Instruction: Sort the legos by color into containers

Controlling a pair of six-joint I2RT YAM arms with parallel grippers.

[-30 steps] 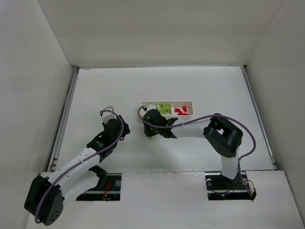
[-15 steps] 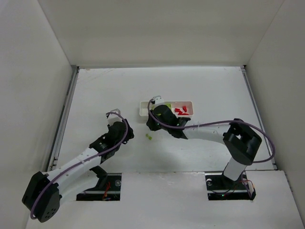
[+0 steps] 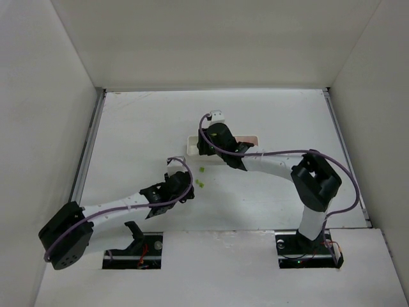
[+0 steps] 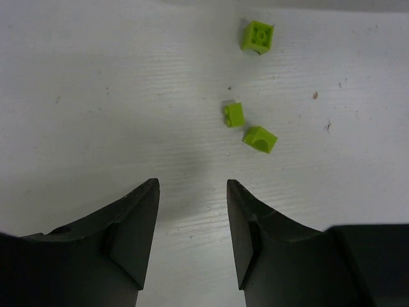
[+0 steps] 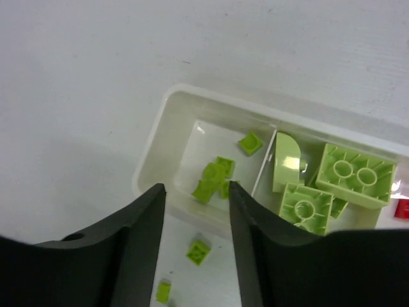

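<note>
From above, the right arm [image 3: 268,165] covers most of the tray [image 3: 191,146] — only its left end and a thin strip of the far-right rim show, contents unreadable. In the right wrist view the tray is cut off at the frame edge: the third compartment is out of sight bar a sliver of a red piece [image 5: 401,208].

The right pincer [image 5: 195,190] has its fingers spread wide w/ nothing btwn them, hanging over the tray's left-end compartment, not touching it. The left pincer [image 4: 192,188] is also spread & empty, over bare bench [image 4: 96,77]. The loose green bricks [image 4: 234,114] lie ahead of it, a bit right, clear of both fingers.

Only the right wrist view shows the tray's contents — small green bits [image 5: 214,176] in the end compartment, bigger green bricks [image 5: 348,171] past the divider [image 5: 264,167] in the middle one, plus two greens on the bench just outside the near wall. The left wrist view gives three loose bricks; from above three green specks can be made out.
</note>
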